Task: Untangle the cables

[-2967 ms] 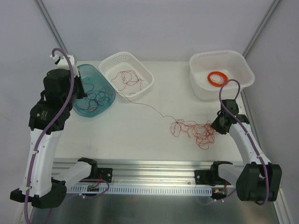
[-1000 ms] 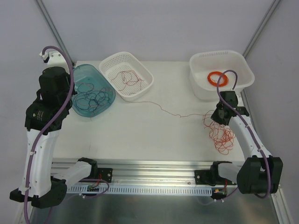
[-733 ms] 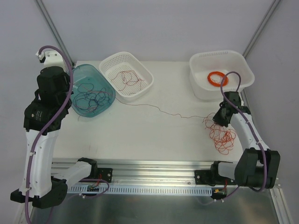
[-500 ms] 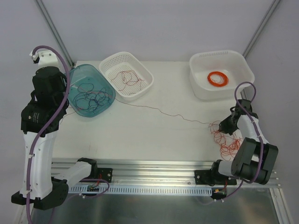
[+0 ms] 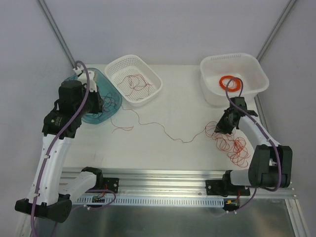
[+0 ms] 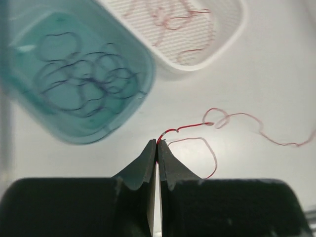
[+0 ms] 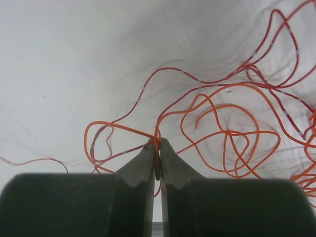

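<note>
1. Left gripper [image 6: 156,148]: the jaws are pinched flat together on the end of a thin red cable [image 6: 185,127]. The cable leaves the tips, makes a small loop and curls away to the right.
2. In the top view the red cable [image 5: 185,142] snakes loosely across the table [image 5: 163,158]. It runs from in front of the teal tub [image 5: 98,76] to the right-hand heap.
3. Teal tub, back left: it holds a nest of dark navy wires [image 6: 84,81] in round loops. The left wrist view of the tub is blurred.
4. White mesh basket [image 5: 129,57], just beside the tub: curly red wires [image 5: 134,83] lie on its floor.
5. Right gripper [image 7: 157,148]: the jaws are closed with no gap, nipping an orange-red cable [image 7: 123,129] where several strands cross.
6. Orange-red tangle [image 5: 236,147]: it lies on the table at the right, under and just in front of the right gripper. Many overlapping loops, with darker red strands [image 7: 207,79] threaded through.
7. White bin [image 5: 217,96], back right: it holds a neat orange coil ring [image 5: 221,83], well apart from the tangle.
</note>
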`<action>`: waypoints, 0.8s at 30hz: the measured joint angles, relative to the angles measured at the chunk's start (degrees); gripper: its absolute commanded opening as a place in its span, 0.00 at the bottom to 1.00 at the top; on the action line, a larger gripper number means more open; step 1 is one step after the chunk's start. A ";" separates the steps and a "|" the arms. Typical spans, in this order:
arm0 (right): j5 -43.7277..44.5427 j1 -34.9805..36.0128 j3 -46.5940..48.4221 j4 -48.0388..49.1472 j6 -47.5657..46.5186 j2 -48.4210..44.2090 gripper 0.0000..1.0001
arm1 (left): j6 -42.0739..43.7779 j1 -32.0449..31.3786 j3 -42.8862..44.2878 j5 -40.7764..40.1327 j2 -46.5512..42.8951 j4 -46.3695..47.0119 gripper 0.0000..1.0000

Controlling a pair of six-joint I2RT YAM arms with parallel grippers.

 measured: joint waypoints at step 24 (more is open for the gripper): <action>-0.26 20.52 8.02 -0.33 -2.58 -0.90 0.06 | -10.58 -24.22 -32.37 28.61 13.75 45.57 0.88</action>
